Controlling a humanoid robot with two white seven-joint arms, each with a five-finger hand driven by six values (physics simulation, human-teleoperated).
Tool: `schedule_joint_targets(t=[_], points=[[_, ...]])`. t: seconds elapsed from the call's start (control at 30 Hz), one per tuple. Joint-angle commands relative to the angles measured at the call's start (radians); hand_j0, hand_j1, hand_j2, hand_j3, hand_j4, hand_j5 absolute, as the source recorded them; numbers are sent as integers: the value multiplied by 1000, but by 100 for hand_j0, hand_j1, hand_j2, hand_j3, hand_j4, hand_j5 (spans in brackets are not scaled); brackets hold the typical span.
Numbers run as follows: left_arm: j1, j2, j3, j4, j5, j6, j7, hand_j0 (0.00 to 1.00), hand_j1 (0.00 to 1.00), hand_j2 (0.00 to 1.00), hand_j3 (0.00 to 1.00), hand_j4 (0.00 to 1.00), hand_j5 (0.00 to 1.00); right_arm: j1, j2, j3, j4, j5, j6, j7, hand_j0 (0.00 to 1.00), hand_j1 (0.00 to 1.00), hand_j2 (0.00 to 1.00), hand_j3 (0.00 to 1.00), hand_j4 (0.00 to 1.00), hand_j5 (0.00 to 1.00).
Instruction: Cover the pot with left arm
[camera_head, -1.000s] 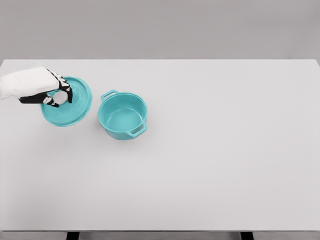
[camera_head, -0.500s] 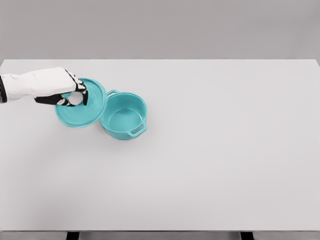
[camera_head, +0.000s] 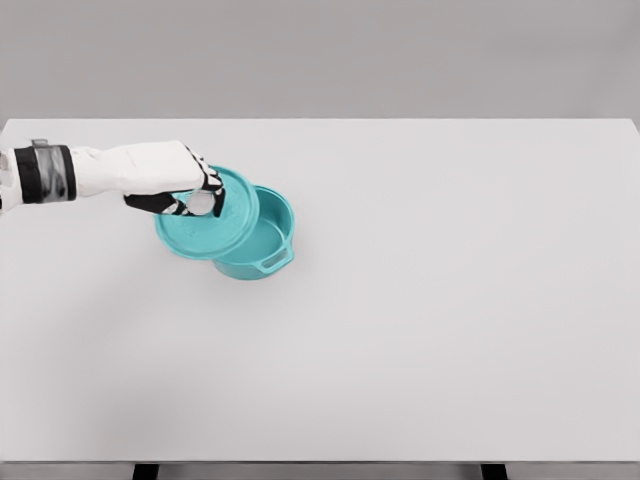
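Note:
A teal pot (camera_head: 268, 240) with two side handles stands left of the table's middle. My left hand (camera_head: 190, 198) comes in from the left and is shut on the knob of a round teal lid (camera_head: 215, 225). The lid hangs above the pot's left half and hides that side of the rim. The pot's right rim and its front handle (camera_head: 273, 263) still show. The right arm is out of view.
The white table (camera_head: 430, 300) stretches wide to the right and front of the pot. A grey wall stands behind the table's far edge.
My left hand has carried the lid to the right, from beside the pot to over its left half. The pot has stayed in place.

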Motion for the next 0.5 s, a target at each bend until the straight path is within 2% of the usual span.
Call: schedule_joint_targets(t=[0.0,0.47], points=[[-2,-11,-17,13,11,2,-1,43,43,43,43,43,43,0,0,0,0,1,0,0,100,100,100,100,100,100],[-23,-91,-20,35,19,2,-10,43,43,43,43,43,43,0,0,0,-1,-1,0,0,100,100,100,100,100,100]])
